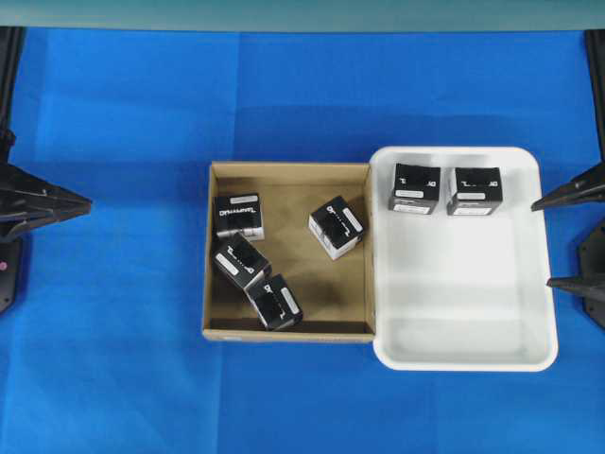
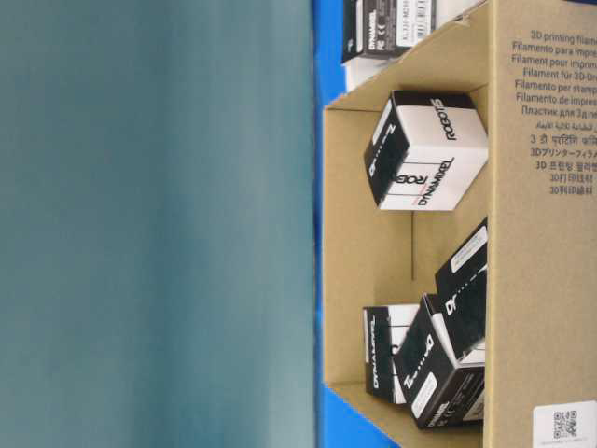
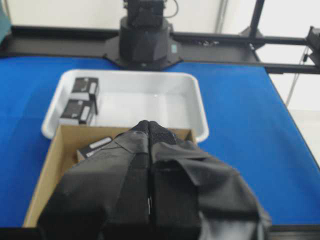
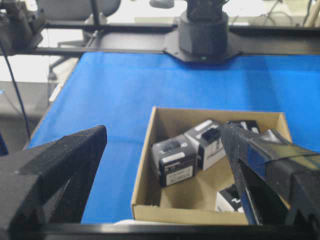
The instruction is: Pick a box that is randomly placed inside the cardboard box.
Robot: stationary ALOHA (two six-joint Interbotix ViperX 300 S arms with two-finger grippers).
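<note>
Waiting well clear of the cardboard box (image 1: 288, 172): right tool (image 1: 568, 239) spread wide, left tool (image 1: 76, 204) pressed shut, both empty. Four black boxes inside; likeliest target box (image 1: 337, 227) alone near its right wall, leaving finger room. White tray (image 1: 463, 359) alongside.

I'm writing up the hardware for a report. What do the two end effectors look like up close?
Both are black. The left end effector has two long tapered fingers wrapped in wrinkled matte black tape. The right end effector has one finger with a rough, foam-like black surface and the other covered in glossy black tape. No cables or markings are visible on them.
</note>
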